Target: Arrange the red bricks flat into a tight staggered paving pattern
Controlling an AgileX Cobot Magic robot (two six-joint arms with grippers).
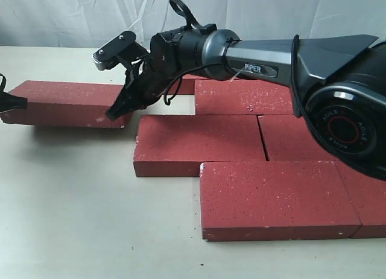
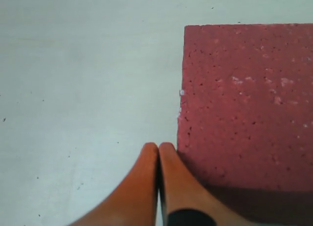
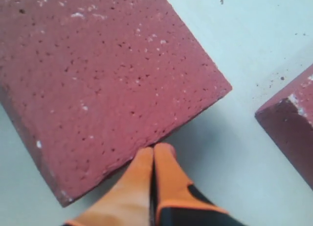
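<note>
Left of the laid bricks (image 1: pixel 199 143), loose brick (image 1: pixel 60 101) is held up off the table, apart from them. Right gripper (image 3: pixel 154 148), fingers pinched together, touches its edge. Left gripper (image 2: pixel 159 147), likewise closed, sits at its end. Best nudged slowly and kept square to close the gap.

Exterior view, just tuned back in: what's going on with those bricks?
Both arms are working one loose dark-red rectangular paver brick held up off the table at the left. The right gripper, jaws shut, has its tips against the end nearest the paving; the left gripper, jaws also shut, sits beside the opposite end. A gap separates this brick from the staggered group of laid red bricks.
</note>
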